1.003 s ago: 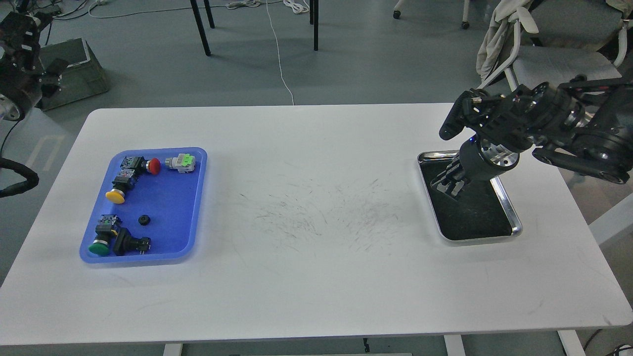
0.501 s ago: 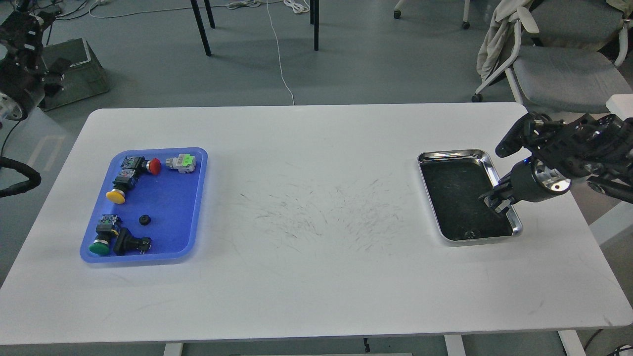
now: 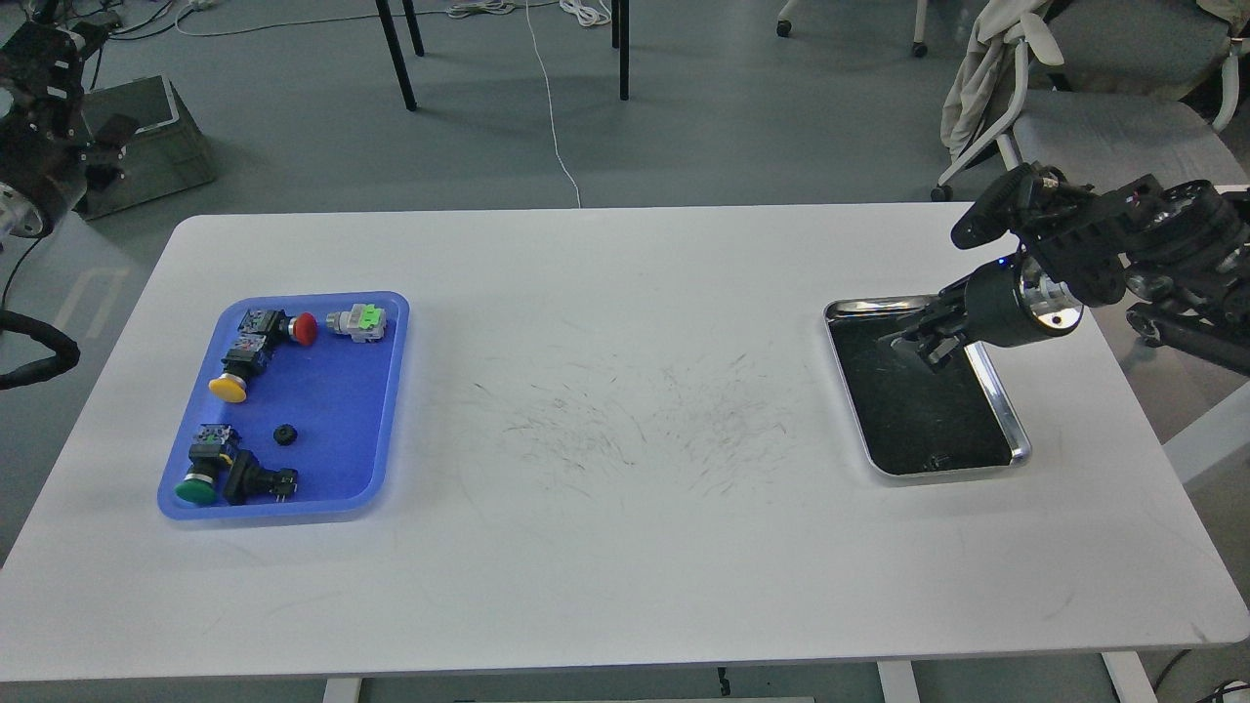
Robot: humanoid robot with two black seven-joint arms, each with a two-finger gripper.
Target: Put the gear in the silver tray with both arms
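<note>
The silver tray lies on the right side of the white table. My right gripper hovers over the tray's far part. Its fingers look a little apart, with nothing held between them. A small dark piece lies inside the tray at its near rim; I cannot tell what it is. A small black gear lies in the blue tray on the left. My left arm is raised off the table at the far left; its gripper is dark and unclear.
The blue tray also holds several push-button switches with red, yellow and green caps. The table's middle is scuffed. Chairs stand behind the table at the right.
My right gripper swung from the tray's far part out past its right rim, then back up over the far part. A small dark piece now shows at the tray's near rim.
</note>
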